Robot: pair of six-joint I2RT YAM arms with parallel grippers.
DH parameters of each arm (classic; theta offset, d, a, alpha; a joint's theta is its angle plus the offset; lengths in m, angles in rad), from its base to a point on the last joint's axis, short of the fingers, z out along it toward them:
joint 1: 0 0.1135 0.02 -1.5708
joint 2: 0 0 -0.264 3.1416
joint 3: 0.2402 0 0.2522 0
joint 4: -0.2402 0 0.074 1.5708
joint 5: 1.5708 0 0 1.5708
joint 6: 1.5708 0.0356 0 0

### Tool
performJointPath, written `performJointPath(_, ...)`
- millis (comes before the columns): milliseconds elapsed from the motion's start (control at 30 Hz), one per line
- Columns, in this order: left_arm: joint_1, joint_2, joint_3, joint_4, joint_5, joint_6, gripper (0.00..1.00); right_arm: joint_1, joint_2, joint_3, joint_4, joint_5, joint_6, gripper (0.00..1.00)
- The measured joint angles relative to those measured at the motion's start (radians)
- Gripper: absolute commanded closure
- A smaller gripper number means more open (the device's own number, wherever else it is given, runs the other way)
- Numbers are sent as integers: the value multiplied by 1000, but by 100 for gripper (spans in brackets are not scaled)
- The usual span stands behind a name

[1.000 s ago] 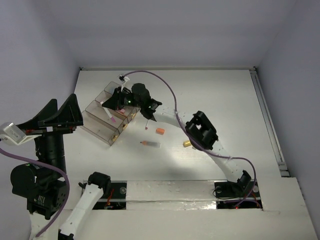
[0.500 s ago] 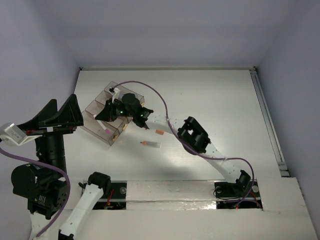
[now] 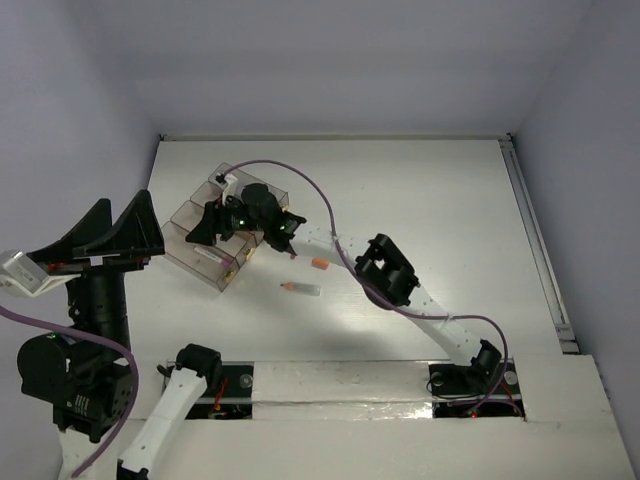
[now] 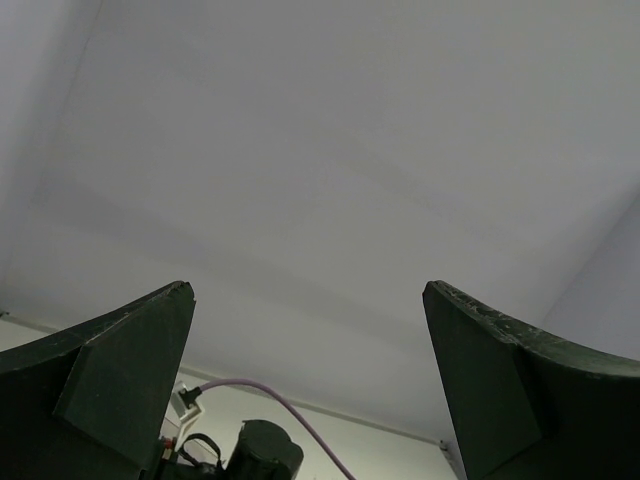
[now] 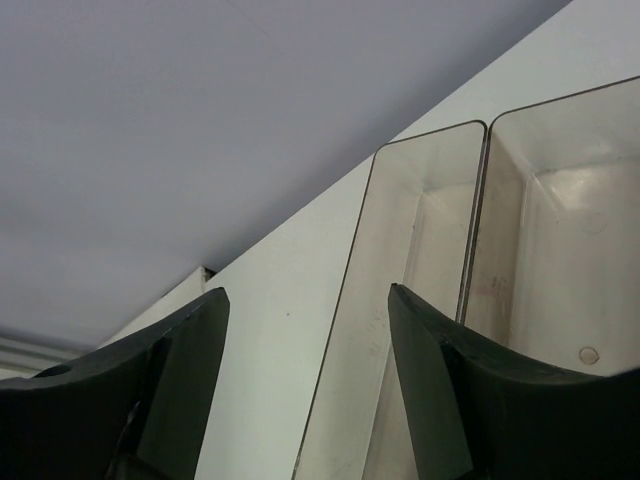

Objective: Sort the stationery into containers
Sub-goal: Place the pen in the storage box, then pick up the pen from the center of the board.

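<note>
Right tool [image 5: 305,300] above containers [image 3: 193,256], one pen [image 3: 301,288], one orange stick [image 3: 320,264]

The clear smoky containers [image 3: 195,245] stand side by side in a slanted row, open tops up. To their right, apart, a thin white pen [image 3: 302,288] with a red tip lies flat, an orange stick [image 3: 320,264] near it.
</note>
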Motion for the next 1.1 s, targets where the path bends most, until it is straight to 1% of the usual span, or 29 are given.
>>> performJointPath(100, 0, 3, 21, 0, 12, 0, 1, 0, -7, -4, -5, 1, -19, 29)
performJointPath(133, 0, 4, 28, 1, 16, 0, 1, 0, -19, -29, -7, 4, -27, 29)
performJointPath(267, 0, 7, 42, 2, 27, 0, 1, -1, -186, -292, -25, 62, -82, 29)
performJointPath(367, 0, 11, 42, 1, 34, -1, 1, -10, -365, -518, -47, 150, -138, 30)
performJointPath(500, 0, 13, 42, 2, 48, 0, 1, -51, -636, -808, -56, 275, -183, 36)
performJointPath(567, 1, 13, 40, 4, 54, 0, 1, -94, -742, -905, -73, 343, -196, 37)
performJointPath(633, 6, 13, 38, 5, 64, -1, 1, -135, -801, -953, -105, 404, -208, 37)
performJointPath(733, 7, 13, 34, 5, 72, -1, 1, -188, -821, -980, -169, 491, -220, 33)
performJointPath(867, 7, 13, 34, 6, 74, -4, 1, -200, -779, -981, -272, 546, -225, 27)
performJointPath(900, 7, 13, 34, 6, 74, -4, 1, -199, -764, -978, -293, 552, -227, 24)
performJointPath(1100, 7, 13, 34, 6, 74, -4, 1, -200, -615, -882, -403, 568, -242, 22)
